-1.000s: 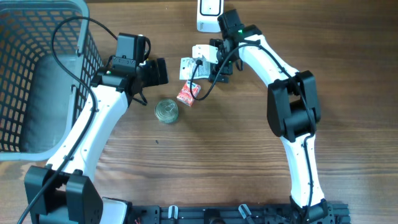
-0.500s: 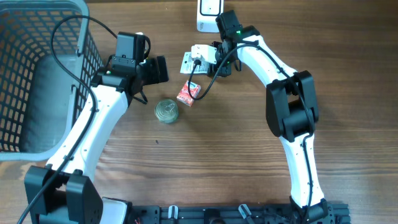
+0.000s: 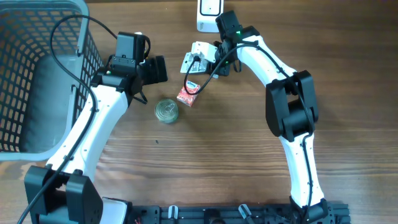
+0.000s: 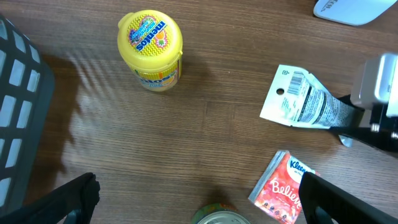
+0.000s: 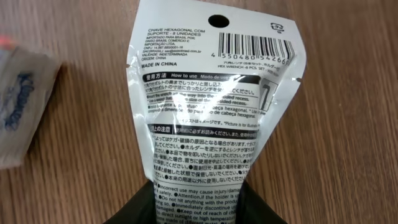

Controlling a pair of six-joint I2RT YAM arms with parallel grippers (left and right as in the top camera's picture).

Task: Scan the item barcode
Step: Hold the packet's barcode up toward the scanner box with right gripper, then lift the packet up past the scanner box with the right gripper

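Grasp is the step in hand, seen from overhead: the right gripper [image 3: 210, 62] has its jaws clamped on the tail of a white hex-wrench packet [image 3: 194, 55], which sits just below the white scanner [image 3: 209, 14]. The left gripper [image 3: 158, 70] hovers nearby, jaws wide apart with nothing between them, and a grey basket [image 3: 37, 37] lies beside its arm. A red tissue pack [image 3: 188, 93] and a can [image 3: 166, 111] sit close to the packet. By my judgement the next move calls for carrying the packet up to the scanner and turning its printed face toward the reader.

Left wrist view: the barcode [image 4: 297, 79] faces up at the packet's free end, so a tilt or flip seems likely to be needed. A yellow Mentos tub [image 4: 150, 48] stands well apart. The tissue pack shows "Klee" and "Belie", both cut off.

Right wrist view: the dark fingers pinch the packet's lower end. Legible above them are "CHAVE HEXAGONAL COM SUPORTE - 8 UNIDADES", "MADE IN CHINA", "How to use" and barcode digits beginning 4 550480; the fine Japanese and English instructions are too small to read
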